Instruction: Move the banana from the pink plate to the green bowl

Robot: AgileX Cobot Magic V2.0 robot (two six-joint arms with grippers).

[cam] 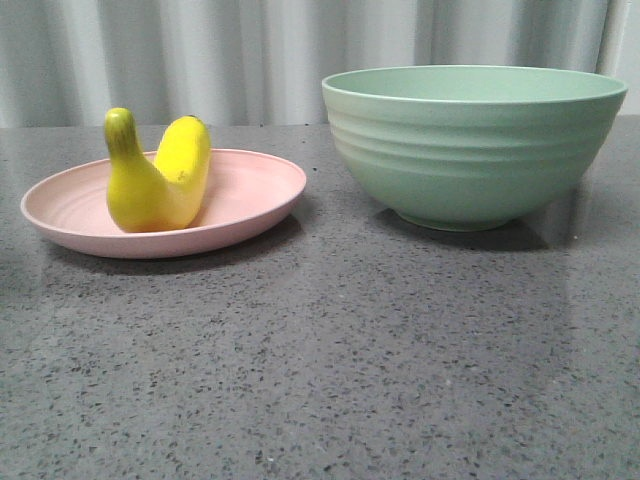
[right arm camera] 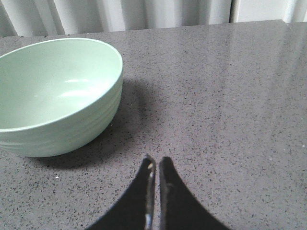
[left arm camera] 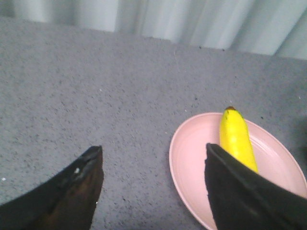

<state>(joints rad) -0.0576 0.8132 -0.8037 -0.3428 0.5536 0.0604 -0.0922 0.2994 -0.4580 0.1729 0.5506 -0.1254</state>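
Observation:
The yellow banana (cam: 160,178) lies curved on the pink plate (cam: 250,195) at the left of the table, its stem pointing up. The green bowl (cam: 470,145) stands to the right of the plate and looks empty in the right wrist view (right arm camera: 57,91). My left gripper (left arm camera: 153,153) is open and empty, above the table beside the plate (left arm camera: 192,153); one finger overlaps the banana (left arm camera: 235,136) in that view. My right gripper (right arm camera: 156,163) is shut and empty, over bare table beside the bowl. Neither gripper shows in the front view.
The table is a dark grey speckled stone surface (cam: 330,350). A pale curtain (cam: 280,50) hangs behind its far edge.

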